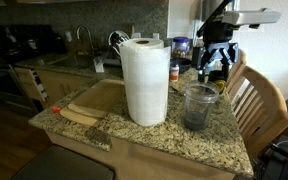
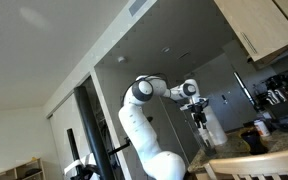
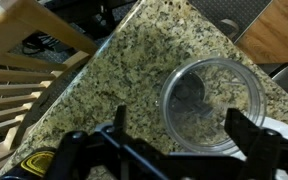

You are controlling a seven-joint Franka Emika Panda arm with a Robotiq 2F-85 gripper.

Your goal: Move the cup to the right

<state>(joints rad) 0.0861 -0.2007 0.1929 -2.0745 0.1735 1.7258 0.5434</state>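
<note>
Black pincer (image 3: 181, 138) is spread wide and holds nothing. The wrist view shows the clear cup (image 3: 212, 105) directly beneath it, between its fingers (image 3: 117, 128), mouth facing up. In an exterior view the pincer hangs above the cup's rim (image 1: 199, 90), apart. Cup upright, long axis vertical, on granite counter (image 3: 134, 60). Below the pincer, paper towel roll (image 1: 145, 80) crowds one side and wooden chair (image 1: 259, 100) the other.
</note>
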